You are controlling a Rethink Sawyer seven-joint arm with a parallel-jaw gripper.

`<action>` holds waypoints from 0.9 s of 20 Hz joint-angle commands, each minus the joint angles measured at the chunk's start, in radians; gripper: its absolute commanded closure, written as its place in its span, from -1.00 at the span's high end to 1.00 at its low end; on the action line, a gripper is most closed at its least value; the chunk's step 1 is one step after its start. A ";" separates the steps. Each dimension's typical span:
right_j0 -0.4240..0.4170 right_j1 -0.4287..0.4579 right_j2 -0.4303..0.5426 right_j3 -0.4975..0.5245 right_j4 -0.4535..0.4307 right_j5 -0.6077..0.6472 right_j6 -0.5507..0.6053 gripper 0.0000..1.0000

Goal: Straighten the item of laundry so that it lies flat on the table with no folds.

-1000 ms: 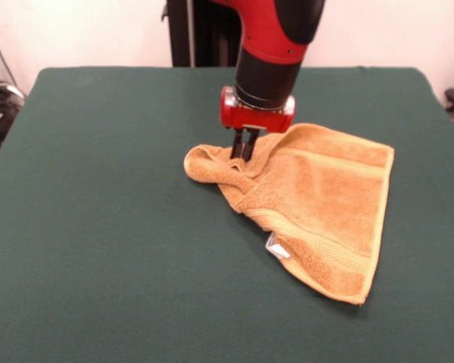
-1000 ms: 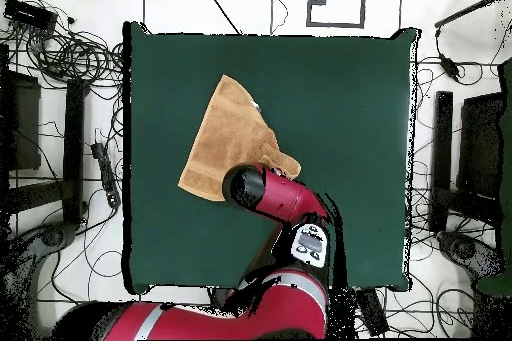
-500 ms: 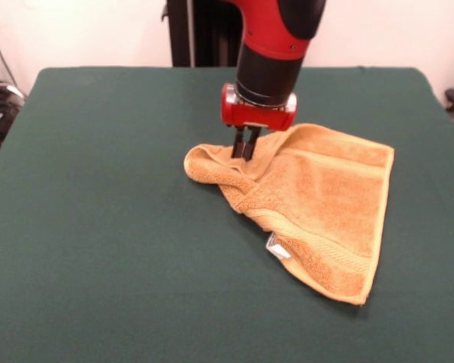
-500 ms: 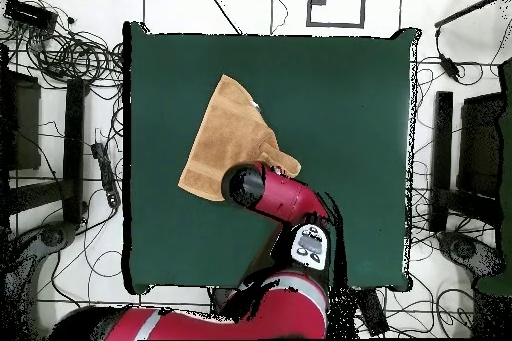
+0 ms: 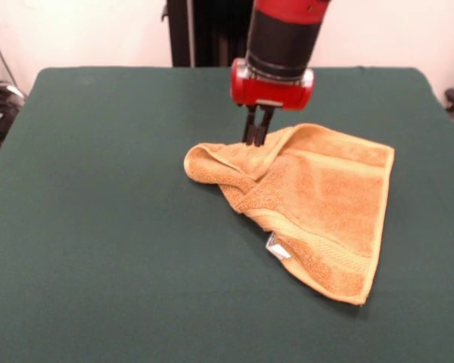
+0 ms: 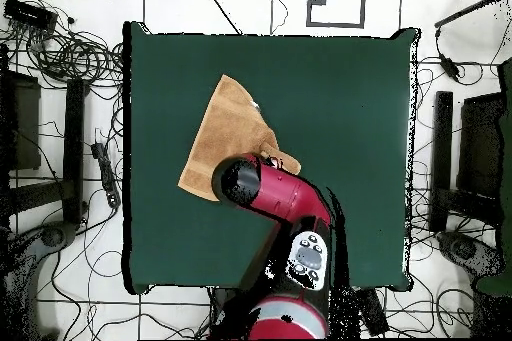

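The item of laundry [image 5: 325, 197] is an orange-yellow towel lying right of the middle of the green table [image 5: 98, 227]. Its left part is bunched into a rolled fold, and a white tag [image 5: 276, 246] shows at its near edge. My gripper [image 5: 255, 141] hangs down at the far edge of that bunched part, with its fingers [image 5: 250, 128] close together, holding nothing, above the cloth. In the overhead view the towel [image 6: 225, 127] lies toward the table's [image 6: 340, 107] left side. There the red arm [image 6: 270, 192] covers the gripper and the towel's lower corner.
Cables, stands and equipment [image 6: 60, 57] crowd the floor around the table in the overhead view. A dark pedestal column [image 5: 200, 34] stands behind the table's far edge.
The gripper has risen and shifted right and toward the far edge, and the towel's far edge has stayed down. The rest of the towel has kept its place.
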 commanded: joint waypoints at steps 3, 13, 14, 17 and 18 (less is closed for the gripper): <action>0.047 -0.053 0.041 0.041 0.011 0.163 0.232 -1.00; 0.017 0.063 0.071 -0.030 0.015 0.069 0.228 -1.00; 0.020 0.082 0.066 -0.049 0.016 0.065 0.232 -1.00; 0.024 0.109 0.062 -0.084 0.026 0.066 0.242 -1.00; 0.024 0.116 0.061 -0.096 0.026 0.073 0.240 -1.00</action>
